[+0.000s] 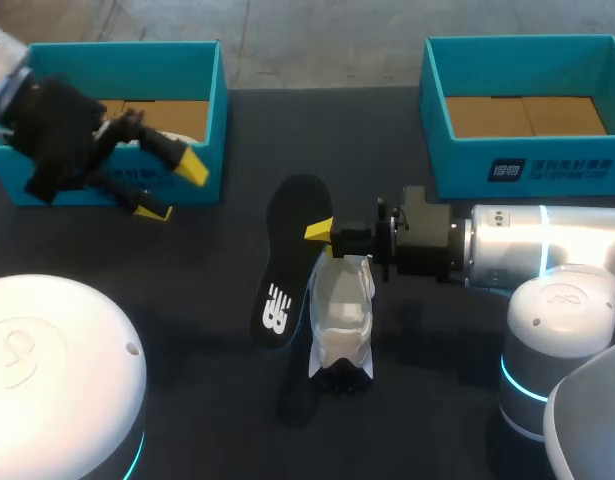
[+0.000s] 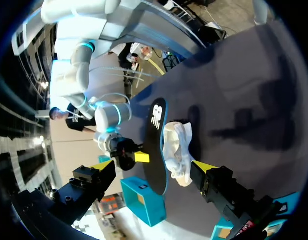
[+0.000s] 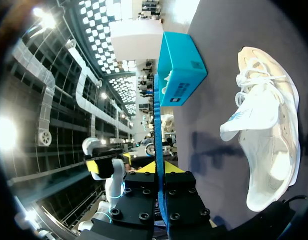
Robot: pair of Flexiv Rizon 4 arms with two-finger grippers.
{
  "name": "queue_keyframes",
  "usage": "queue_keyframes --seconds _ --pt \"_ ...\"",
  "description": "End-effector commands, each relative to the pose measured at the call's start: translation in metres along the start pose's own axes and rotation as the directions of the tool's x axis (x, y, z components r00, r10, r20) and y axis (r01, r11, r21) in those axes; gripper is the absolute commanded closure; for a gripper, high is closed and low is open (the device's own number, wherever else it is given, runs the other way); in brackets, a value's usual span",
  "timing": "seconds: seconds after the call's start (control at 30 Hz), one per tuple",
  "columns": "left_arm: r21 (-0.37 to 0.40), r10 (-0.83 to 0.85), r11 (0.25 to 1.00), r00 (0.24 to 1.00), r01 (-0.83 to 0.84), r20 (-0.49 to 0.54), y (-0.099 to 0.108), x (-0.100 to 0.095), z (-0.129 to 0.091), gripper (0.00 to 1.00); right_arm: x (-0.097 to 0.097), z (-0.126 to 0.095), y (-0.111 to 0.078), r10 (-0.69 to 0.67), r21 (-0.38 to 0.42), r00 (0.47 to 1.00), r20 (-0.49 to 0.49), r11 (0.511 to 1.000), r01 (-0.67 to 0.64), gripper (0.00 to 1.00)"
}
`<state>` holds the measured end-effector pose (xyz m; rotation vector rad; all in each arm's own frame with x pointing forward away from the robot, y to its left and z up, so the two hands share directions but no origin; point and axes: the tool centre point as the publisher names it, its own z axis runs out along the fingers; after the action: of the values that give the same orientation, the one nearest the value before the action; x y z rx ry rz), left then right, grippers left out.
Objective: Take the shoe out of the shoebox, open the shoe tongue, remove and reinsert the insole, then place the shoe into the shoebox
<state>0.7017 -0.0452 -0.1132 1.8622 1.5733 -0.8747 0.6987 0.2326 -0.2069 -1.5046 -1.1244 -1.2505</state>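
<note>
A white shoe (image 1: 342,320) lies on the dark table, toe toward the back edge; it also shows as the shoe (image 3: 266,125) beside my right gripper. My right gripper (image 1: 322,230) is shut on the black insole (image 1: 292,260) and holds it flat just left of the shoe. In the right wrist view the insole (image 3: 158,125) shows edge-on between the fingers of the gripper (image 3: 156,170). My left gripper (image 1: 172,190) hangs open and empty at the front wall of the left teal shoebox (image 1: 212,120). Ahead of the left gripper (image 2: 152,166) are the insole (image 2: 156,145) and the shoe (image 2: 176,150).
A second teal shoebox (image 1: 527,170) with a cardboard floor stands at the back right. Something white lies inside the left shoebox. The bases of both my arms fill the front corners of the table.
</note>
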Motion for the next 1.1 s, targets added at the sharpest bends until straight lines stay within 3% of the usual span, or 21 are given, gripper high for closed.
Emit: queue_keyframes --seconds 0.03,0.17,0.4,0.87,1.1 --pt "0.007 -0.047 0.999 0.985 0.049 -0.167 0.016 -0.028 0.006 0.0 0.0 0.001 -0.001 0.0 -0.002 1.0 0.001 1.0 0.0 1.0" --pt "0.017 -0.085 0.996 0.972 0.091 -0.221 0.027 -0.039 0.009 0.0 0.0 0.001 -0.001 0.0 -0.002 1.0 0.001 1.0 0.0 1.0" --pt "0.067 -0.102 0.99 0.946 0.128 -0.307 0.047 -0.041 0.013 0.0 0.0 0.001 -0.001 0.0 -0.002 1.0 0.001 1.0 0.0 1.0" --pt "0.124 -0.069 0.983 0.9 0.135 -0.43 0.067 -0.068 0.035 0.0 0.0 0.001 -0.001 0.0 -0.002 1.0 0.001 1.0 0.0 1.0" --pt "0.113 -0.071 0.981 0.841 0.155 -0.537 0.07 -0.075 0.049 0.0 0.0 0.001 -0.001 0.0 -0.002 1.0 0.001 1.0 0.0 1.0"
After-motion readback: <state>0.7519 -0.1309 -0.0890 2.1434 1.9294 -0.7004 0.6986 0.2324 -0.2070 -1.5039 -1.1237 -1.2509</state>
